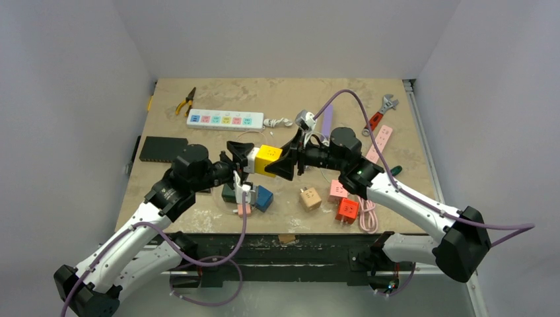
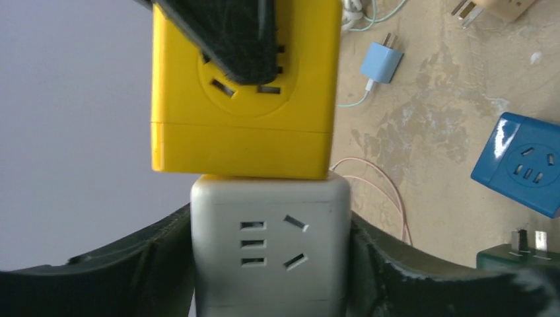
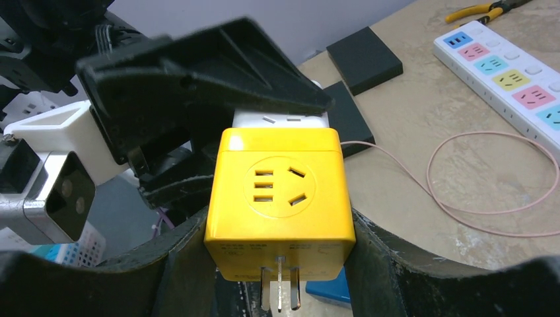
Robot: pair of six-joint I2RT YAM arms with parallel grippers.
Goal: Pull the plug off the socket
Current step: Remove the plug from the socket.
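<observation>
A yellow socket cube (image 1: 269, 160) is held above the table's middle, with a white plug cube (image 1: 251, 158) joined to its left face. My right gripper (image 3: 280, 231) is shut on the yellow socket cube (image 3: 280, 191), whose own metal prongs (image 3: 280, 287) point free toward the camera. The white plug cube (image 3: 280, 120) shows just behind it. My left gripper (image 2: 271, 264) has a finger against each side of the white plug cube (image 2: 271, 251), which sits flush against the yellow socket cube (image 2: 244, 132).
On the table lie a white power strip (image 1: 224, 119), pliers (image 1: 185, 101), a wrench (image 1: 381, 113), a black box (image 1: 163, 150), a pink strip (image 1: 381, 142) and loose blue (image 1: 263, 197), green (image 1: 230, 193), tan (image 1: 310, 199), pink (image 1: 338, 190) and red (image 1: 347, 209) cubes.
</observation>
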